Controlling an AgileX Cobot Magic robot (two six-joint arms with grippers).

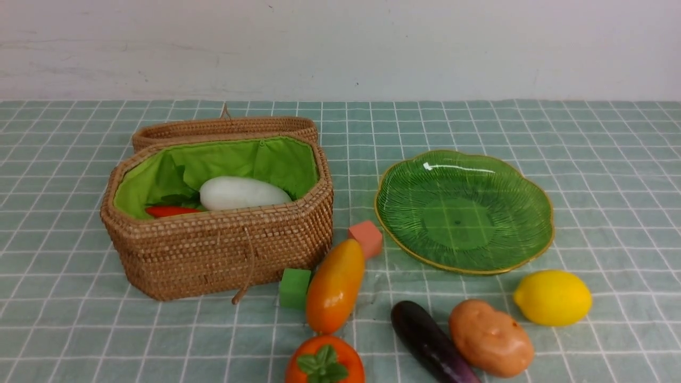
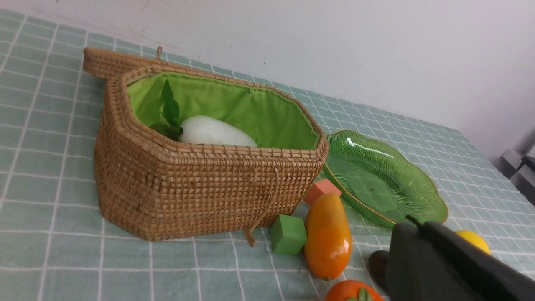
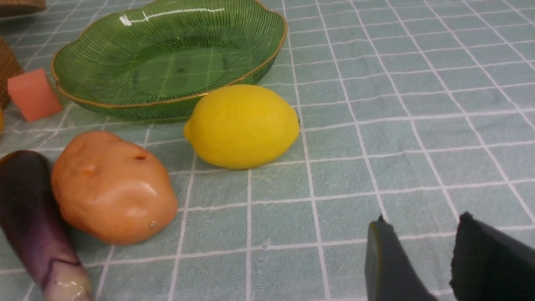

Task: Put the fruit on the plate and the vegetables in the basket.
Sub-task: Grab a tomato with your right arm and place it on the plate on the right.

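Front view: basket [image 1: 213,255] open, lid [image 1: 223,126] lying behind it; white radish [image 1: 242,192] and red pepper [image 1: 170,211] already inside.
Plate: green glass plate [image 1: 463,213] bare, right of basket; salmon cube [image 1: 366,238] just beside its near-left rim.
Fruit: mango [image 1: 335,286] between green cube [image 1: 295,288] and salmon cube; persimmon [image 1: 324,361] at the near edge; lemon [image 1: 553,298] near the plate's near-right rim.
Vegetables: eggplant [image 1: 428,340] and potato [image 1: 490,338] side by side, apparently touching, near lemon.
Left gripper [image 2: 413,234]: jaws closed, nothing seen in them; tips partly cropped.
Right gripper [image 3: 422,234]: partly open, empty, over bare cloth near lemon.
Handling: toys look glossy, light and rigid, so likely slippery. Lemon is best pinched across its short middle, eggplant at mid-body.
Fragile: glass plate, so fruit should be released low.
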